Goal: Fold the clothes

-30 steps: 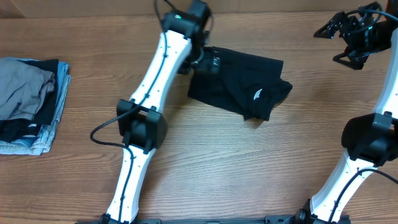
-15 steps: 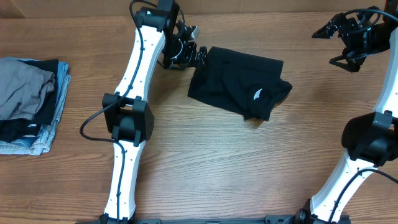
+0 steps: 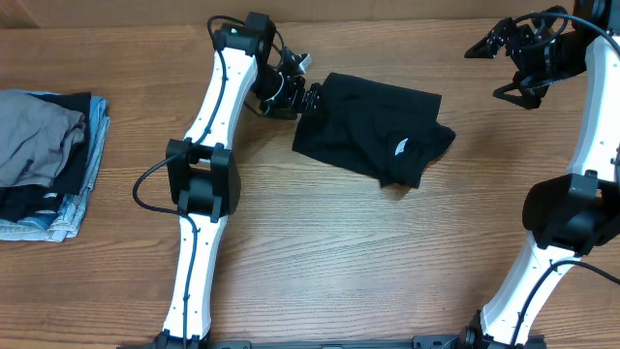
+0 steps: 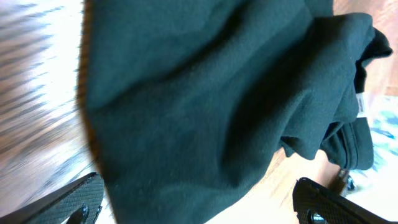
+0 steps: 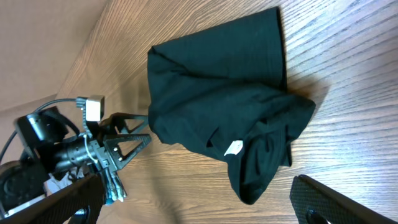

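The black garment (image 3: 363, 126) lies folded in a rough rectangle at the table's back centre, its white label (image 3: 401, 146) near the right end. My left gripper (image 3: 308, 85) is open at the garment's left edge. In the left wrist view the black cloth (image 4: 199, 93) fills the frame and reaches down between the wide-apart fingertips (image 4: 71, 199), with the label (image 4: 360, 104) at the right. My right gripper (image 3: 492, 70) is open and empty, raised to the right of the garment. The right wrist view looks down on the garment (image 5: 217, 87), its label (image 5: 233, 147) and the left gripper (image 5: 121, 144).
A pile of folded clothes (image 3: 44, 160) sits at the table's left edge, a grey garment (image 3: 34, 136) on top and light-blue denim (image 3: 53, 225) at the bottom. The left arm (image 3: 218, 116) stretches from the front edge up to the garment.
My left gripper came down a little and turned, and stays by the garment's top-left corner. My right gripper has shifted a little left. The garment's shape is unchanged.
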